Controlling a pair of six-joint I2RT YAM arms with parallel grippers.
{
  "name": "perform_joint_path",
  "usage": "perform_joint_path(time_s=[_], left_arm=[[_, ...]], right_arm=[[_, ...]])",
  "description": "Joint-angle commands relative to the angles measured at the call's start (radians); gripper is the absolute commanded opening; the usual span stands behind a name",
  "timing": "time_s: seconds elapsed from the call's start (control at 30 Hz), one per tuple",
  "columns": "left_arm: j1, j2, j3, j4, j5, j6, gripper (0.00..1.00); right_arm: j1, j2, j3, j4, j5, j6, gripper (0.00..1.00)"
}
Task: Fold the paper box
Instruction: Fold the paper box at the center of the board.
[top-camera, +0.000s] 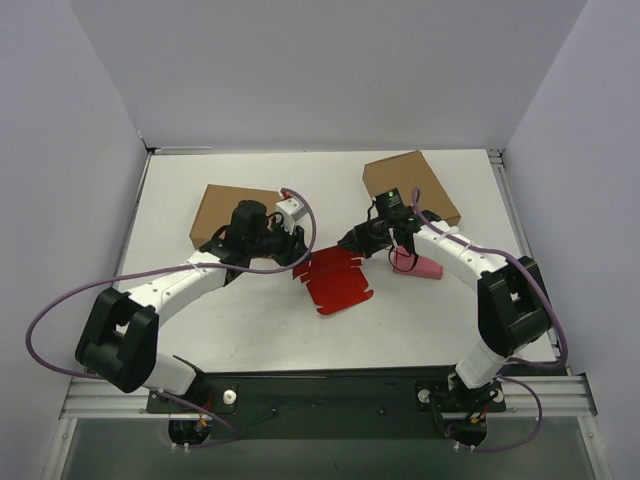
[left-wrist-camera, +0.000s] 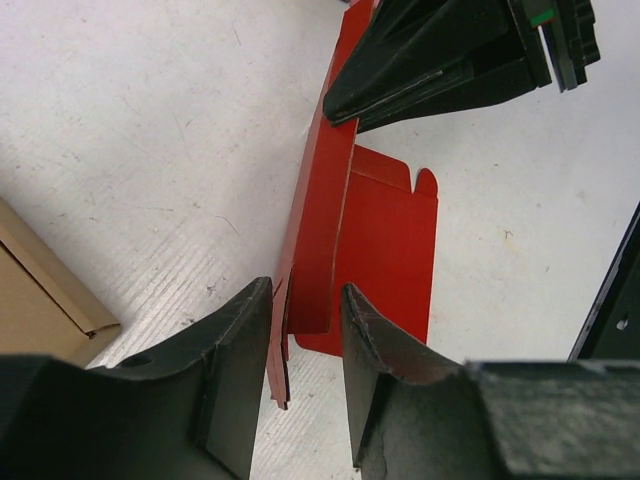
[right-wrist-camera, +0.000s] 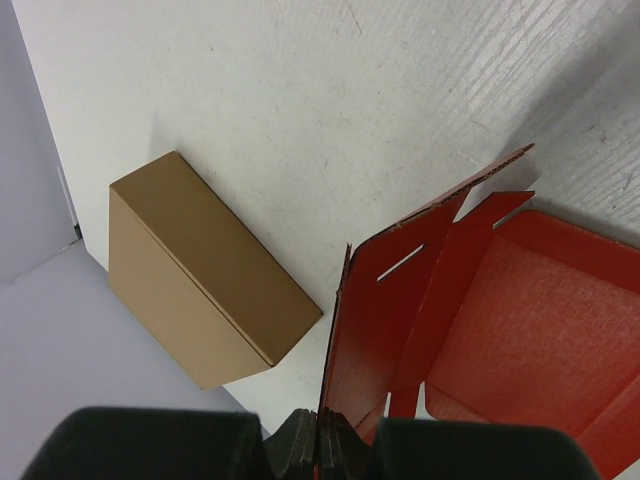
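Top external view shows both arms angled inward from their bases at the near edge, meeting over the middle of the table (top-camera: 420, 320). The left arm stretches up and to the right, and the right arm rises, then bends back to the left with its wrist tipped down. The tabletop is white and lightly scuffed, closed in by plain pale grey walls on three sides. One brown box (top-camera: 222, 212) lies behind the left arm, another brown box (top-camera: 425, 180) sits at the far right, and a small pink box (top-camera: 420, 267) lies just beside the right forearm. The paper box (top-camera: 335, 285) lies between the two grippers, its base flat on the table and one long wall raised on edge. The left gripper (top-camera: 297, 258) has its jaws partly spread, straddling one end of that raised wall – whether its fingers (left-wrist-camera: 235, 360) touch the card I cannot tell. The right gripper (top-camera: 350, 245) has its jaws pressed together, its fingertips (right-wrist-camera: 298, 440) pinching the wall's other end.
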Motion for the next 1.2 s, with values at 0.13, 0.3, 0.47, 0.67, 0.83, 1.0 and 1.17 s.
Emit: perform_joint_path(time_s=[0.13,0.3,0.47,0.67,0.83,1.0,1.17], left_arm=[[0.0,-0.035,0.033,0.026,-0.058,0.002,0.41],[0.028,-0.066,0.039,0.054,-0.049,-0.046,0.41],[0.038,-0.045,0.045,0.078,-0.064,-0.071,0.4],[0.031,-0.02,0.054,0.043,-0.064,-0.048,0.4],[0.008,-0.036,0.025,0.025,-0.061,-0.025,0.39],[-0.012,-0.037,0.014,0.005,-0.063,-0.003,0.39],[-0.035,-0.032,0.019,-0.046,-0.09,0.018,0.38]], right_arm=[[0.005,-0.003,0.001,-0.02,0.014,-0.006,0.0],[0.005,-0.006,0.002,-0.02,0.016,-0.007,0.0],[0.005,-0.011,0.002,-0.02,0.014,-0.009,0.0],[0.005,-0.011,0.004,-0.02,0.014,-0.01,0.0],[0.005,-0.01,0.002,-0.022,0.016,-0.012,0.0],[0.005,-0.011,-0.001,-0.02,0.014,-0.012,0.0],[0.006,-0.008,-0.001,-0.02,0.014,-0.01,0.0]])
